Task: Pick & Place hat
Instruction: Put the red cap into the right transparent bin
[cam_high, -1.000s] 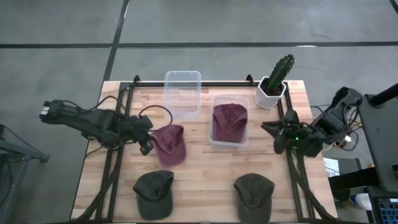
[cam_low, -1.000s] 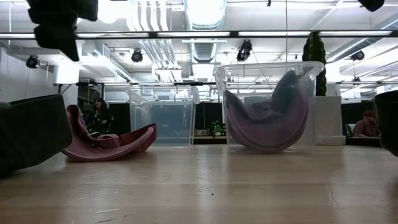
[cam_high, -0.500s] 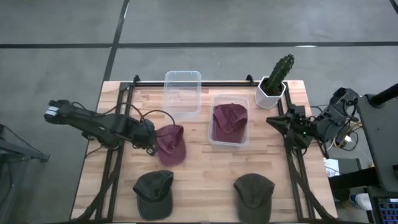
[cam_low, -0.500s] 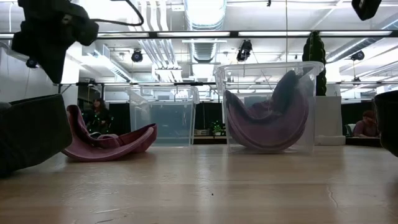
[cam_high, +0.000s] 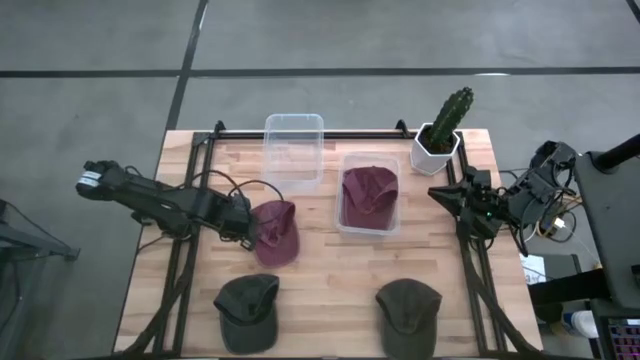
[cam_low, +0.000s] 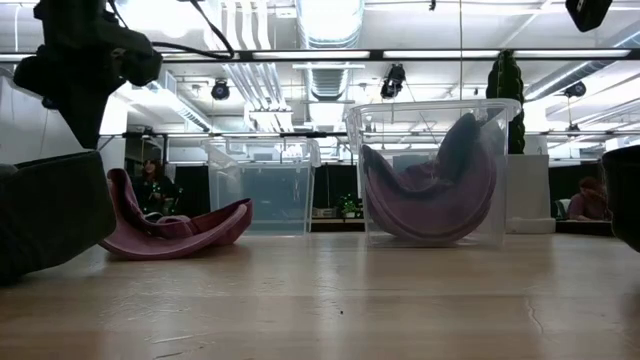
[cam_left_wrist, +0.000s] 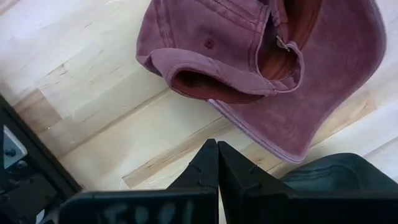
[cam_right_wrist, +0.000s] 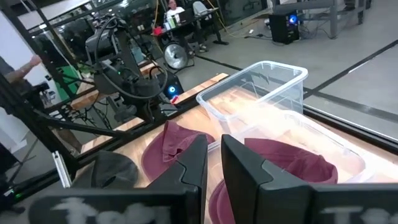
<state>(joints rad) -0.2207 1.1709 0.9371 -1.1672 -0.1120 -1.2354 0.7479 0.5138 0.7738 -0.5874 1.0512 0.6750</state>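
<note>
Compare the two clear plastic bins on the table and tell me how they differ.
The bin nearer the cactus holds a maroon hat, curled against its wall in the low view; the other bin holds nothing visible. The empty bin sits toward the table's far edge, the filled bin nearer the middle. The loose maroon hat by the left tool lies closer to the empty bin. Both are clear, rectangular, upright and lidless.

Maroon hat, apparently beside clear bin
</note>
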